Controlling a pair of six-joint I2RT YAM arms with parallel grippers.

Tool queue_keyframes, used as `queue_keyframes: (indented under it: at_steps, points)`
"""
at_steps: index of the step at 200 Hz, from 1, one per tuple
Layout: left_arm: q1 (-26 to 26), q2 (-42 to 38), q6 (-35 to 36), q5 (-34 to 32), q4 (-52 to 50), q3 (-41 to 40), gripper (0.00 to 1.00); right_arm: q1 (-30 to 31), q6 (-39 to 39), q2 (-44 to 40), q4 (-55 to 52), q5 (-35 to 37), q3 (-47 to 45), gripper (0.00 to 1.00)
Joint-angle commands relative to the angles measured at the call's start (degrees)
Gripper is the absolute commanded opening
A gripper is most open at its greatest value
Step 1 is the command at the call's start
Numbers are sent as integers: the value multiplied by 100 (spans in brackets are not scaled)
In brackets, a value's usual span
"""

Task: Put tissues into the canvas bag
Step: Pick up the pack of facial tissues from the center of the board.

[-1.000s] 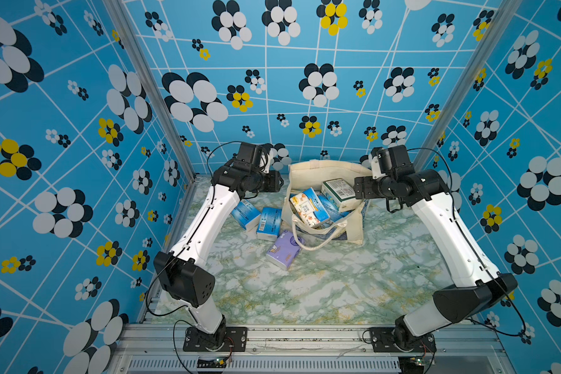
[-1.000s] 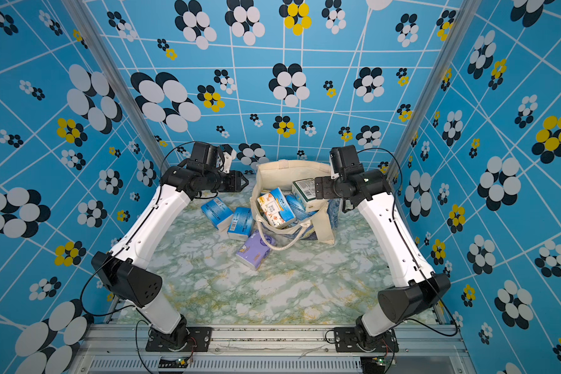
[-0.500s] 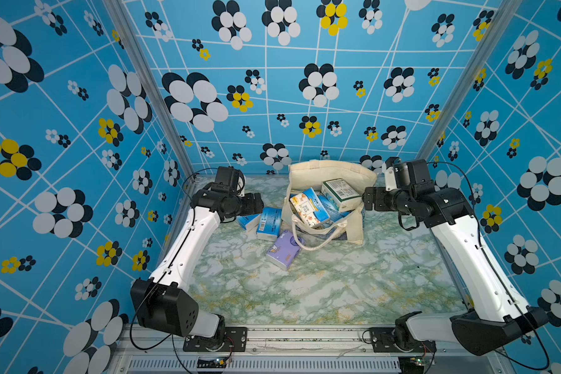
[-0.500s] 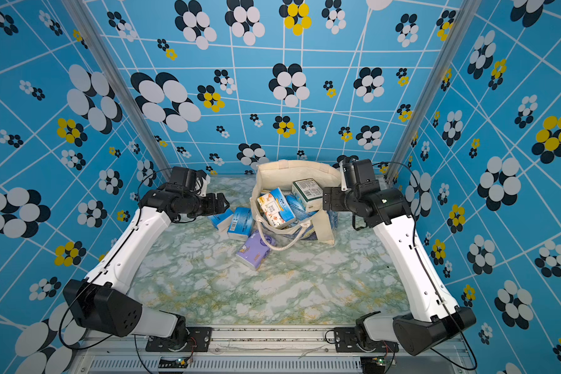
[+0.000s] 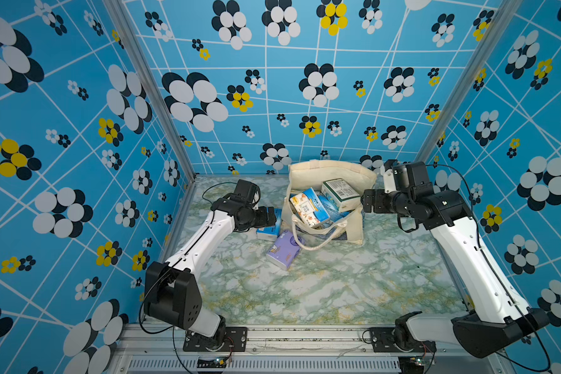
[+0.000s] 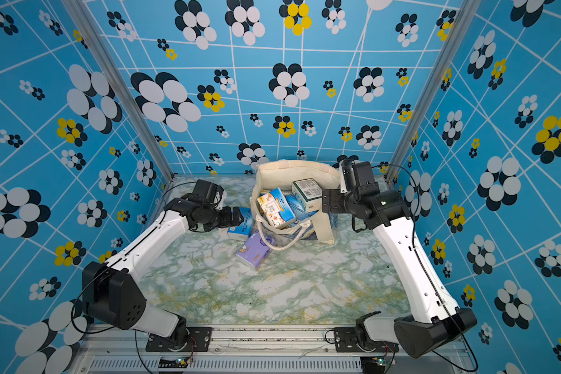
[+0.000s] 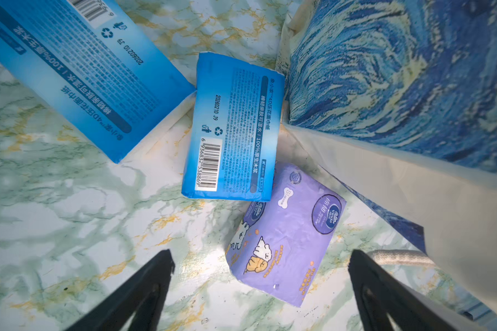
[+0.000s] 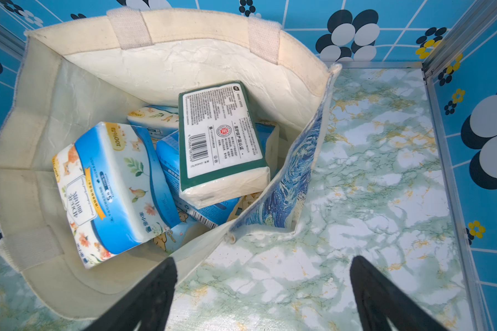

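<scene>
The canvas bag [image 5: 308, 171] stands on the tabletop [image 5: 337, 285], mouth upward, tissues [image 8: 221, 137] inside. The lilac pack [image 5: 284, 251] lies beside it, long axis angled toward the bag. The jaws of the left gripper [image 7: 261, 255] and right gripper [image 8: 263, 260] are spread, empty.

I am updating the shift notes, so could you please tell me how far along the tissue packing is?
Done: several packs lie in the canvas bag, a green-white pack on top. In hand: nothing; the left pincer hangs open over the loose packs, the right pincer open beside the bag. Left: two blue packs and the lilac pack on the table.
</scene>
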Motion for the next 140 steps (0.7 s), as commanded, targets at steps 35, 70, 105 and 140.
queue_keyframes:
  at_steps: [35,70,105,140]
  points:
    - [-27,440,119,-306,331,-202,99,-21,35,-167,21,-114,-184,96]
    - [-43,798,194,-275,539,-94,99,-26,0,-169,-5,-105,-157,96]
    - [-43,1220,566,-362,528,173,99,-21,-16,-187,-14,-74,-184,97]
    - [-78,1539,846,-392,622,330,99,-21,-26,-198,11,-48,-210,97]
